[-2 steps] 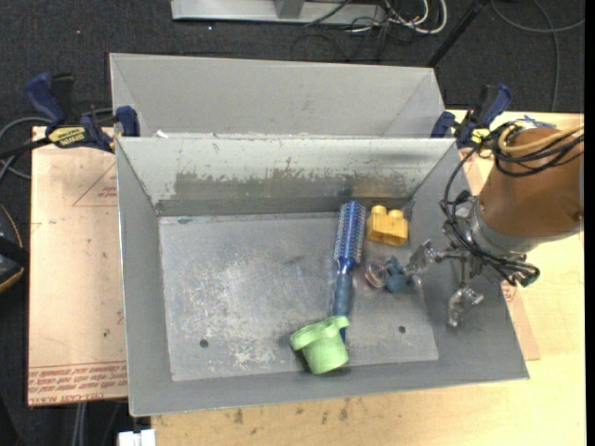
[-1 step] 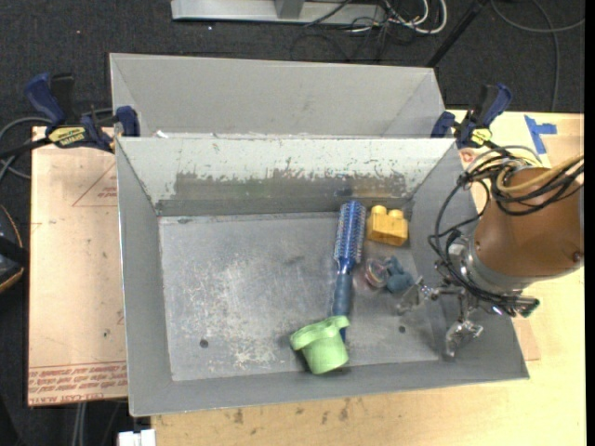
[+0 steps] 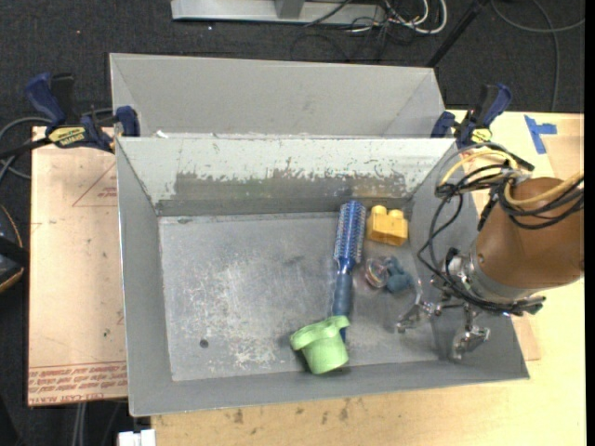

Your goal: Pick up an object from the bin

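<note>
One blue brush [image 3: 346,258], one yellow block [image 3: 389,226], one green cap [image 3: 322,346] and one indistinct bluish item [image 3: 389,276] are counted near the gripper [image 3: 439,330], close together right of the bin's centre

Blue brush [image 3: 346,254]; yellow block [image 3: 389,226]; green cap [image 3: 322,345]; grey bin [image 3: 232,291], floor scuffed pale; orange-brown wrist cover [image 3: 530,240].

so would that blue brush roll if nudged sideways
Probably a little: the blue brush has a round bristled head. It looks like rigid plastic, so likely stiff and light. Its handle end lies by the green cap, which may stop it.
</note>
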Motion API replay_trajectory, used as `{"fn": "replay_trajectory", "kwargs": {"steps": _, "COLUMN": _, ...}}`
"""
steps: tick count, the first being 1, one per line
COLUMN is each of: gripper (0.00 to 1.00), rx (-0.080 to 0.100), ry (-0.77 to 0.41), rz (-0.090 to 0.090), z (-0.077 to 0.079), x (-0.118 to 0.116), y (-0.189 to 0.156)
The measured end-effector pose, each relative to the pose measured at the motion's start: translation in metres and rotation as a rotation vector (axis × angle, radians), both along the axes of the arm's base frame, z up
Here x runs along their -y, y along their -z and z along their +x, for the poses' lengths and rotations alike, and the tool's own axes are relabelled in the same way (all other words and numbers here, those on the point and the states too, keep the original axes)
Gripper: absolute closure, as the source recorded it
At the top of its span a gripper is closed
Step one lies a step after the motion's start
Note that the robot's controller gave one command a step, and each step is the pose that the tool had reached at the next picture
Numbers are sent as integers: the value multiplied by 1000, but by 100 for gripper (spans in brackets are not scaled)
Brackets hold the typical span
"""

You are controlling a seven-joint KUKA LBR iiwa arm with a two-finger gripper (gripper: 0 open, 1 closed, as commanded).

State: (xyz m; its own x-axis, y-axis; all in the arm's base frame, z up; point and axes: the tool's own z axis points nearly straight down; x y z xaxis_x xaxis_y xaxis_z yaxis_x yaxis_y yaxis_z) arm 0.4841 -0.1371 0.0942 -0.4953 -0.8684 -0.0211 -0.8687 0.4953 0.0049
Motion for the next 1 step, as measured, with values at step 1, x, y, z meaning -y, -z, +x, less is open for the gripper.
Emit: {"fn": "replay_trajectory", "kwargs": {"steps": 1, "gripper": 0, "rx": -2, "ry": -192, "rz": -1, "z": 58, "x": 1, "y": -17}}
